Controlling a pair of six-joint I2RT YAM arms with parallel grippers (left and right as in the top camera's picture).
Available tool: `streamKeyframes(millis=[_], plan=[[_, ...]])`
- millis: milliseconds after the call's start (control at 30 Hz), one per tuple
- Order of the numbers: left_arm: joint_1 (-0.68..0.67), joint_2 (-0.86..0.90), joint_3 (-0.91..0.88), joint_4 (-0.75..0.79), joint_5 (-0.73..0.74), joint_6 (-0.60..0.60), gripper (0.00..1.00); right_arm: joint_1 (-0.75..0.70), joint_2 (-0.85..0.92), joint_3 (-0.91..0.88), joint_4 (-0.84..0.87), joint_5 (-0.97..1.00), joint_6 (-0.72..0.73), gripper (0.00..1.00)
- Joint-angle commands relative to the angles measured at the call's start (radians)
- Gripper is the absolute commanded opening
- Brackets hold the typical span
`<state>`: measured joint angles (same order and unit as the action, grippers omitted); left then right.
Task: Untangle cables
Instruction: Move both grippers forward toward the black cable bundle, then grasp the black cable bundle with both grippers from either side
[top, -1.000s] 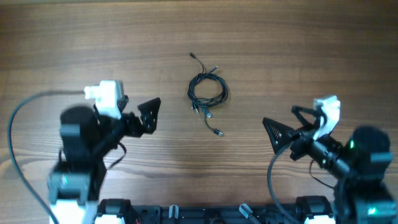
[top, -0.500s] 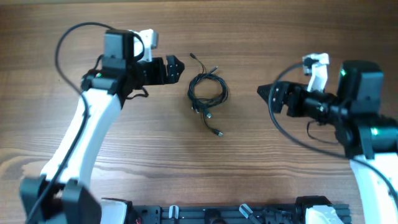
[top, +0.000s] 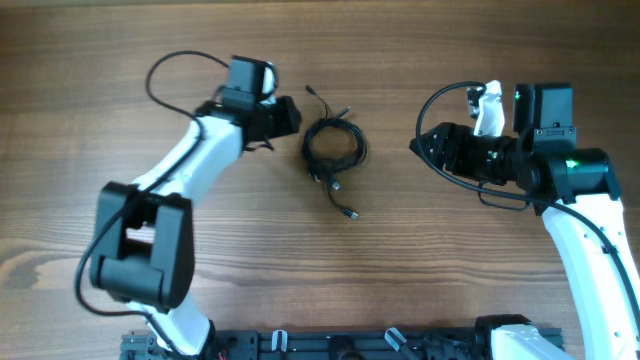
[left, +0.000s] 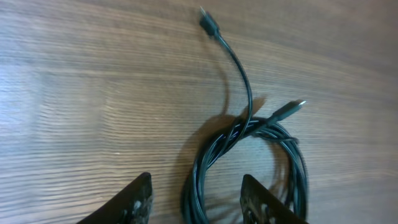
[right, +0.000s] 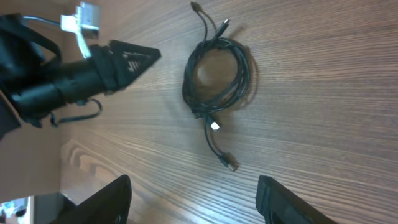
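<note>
cables are seen from overhead coiled on the table, between the left gripper, just beside them, and the right gripper, farther off. left wrist: its fingers are spread wide, the coil's edge seen between them. right wrist: fingers are likewise spread wide, the coil ahead.

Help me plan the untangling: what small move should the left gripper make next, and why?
Probably lower the left gripper and close on the left strands of the cables: its jaws stand open with those strands between them, while the right gripper hangs open, apart from the coil.
</note>
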<state>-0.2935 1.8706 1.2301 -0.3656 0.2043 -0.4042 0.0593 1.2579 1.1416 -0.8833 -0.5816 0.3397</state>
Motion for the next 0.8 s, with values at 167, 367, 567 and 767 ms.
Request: streamKeyframes(millis=[167,367,567,767], plan=[[-0.122,0.116,0.018,0.052,-0.243,-0.054,0.37,0.008,0.008,0.016,-0.001,0.029,0.003,0.66],[-0.160,0.165,0.018,0.092,-0.278,-0.053,0.37,0.009,0.008,0.016,-0.001,0.040,0.000,0.67],[-0.165,0.187,0.018,0.101,-0.304,-0.053,0.20,0.009,0.008,0.016,0.000,0.056,0.000,0.67],[-0.159,0.106,0.021,0.072,-0.307,-0.053,0.04,0.013,0.008,0.016,0.012,0.057,0.006,0.66]])
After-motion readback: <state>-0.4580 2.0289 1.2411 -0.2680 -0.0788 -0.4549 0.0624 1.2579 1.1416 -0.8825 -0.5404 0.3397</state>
